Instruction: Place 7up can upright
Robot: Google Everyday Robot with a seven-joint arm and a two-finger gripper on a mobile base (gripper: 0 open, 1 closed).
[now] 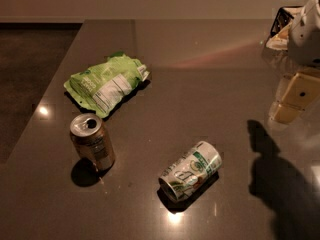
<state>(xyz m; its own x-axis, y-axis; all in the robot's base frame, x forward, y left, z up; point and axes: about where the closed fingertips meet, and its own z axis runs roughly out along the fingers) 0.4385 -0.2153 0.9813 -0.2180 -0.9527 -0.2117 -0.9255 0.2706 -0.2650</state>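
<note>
The 7up can, white and green with silver ends, lies on its side on the dark table, front centre, its long axis running from lower left to upper right. My gripper hangs at the right edge of the view, above the table and well to the upper right of the can, apart from it. It holds nothing that I can see. The arm's white body shows above it at the top right corner.
A brown-gold can stands upright with its top open, left of the 7up can. A green snack bag lies flat behind it. The table's left edge runs diagonally at the left. The arm's shadow falls at the front right.
</note>
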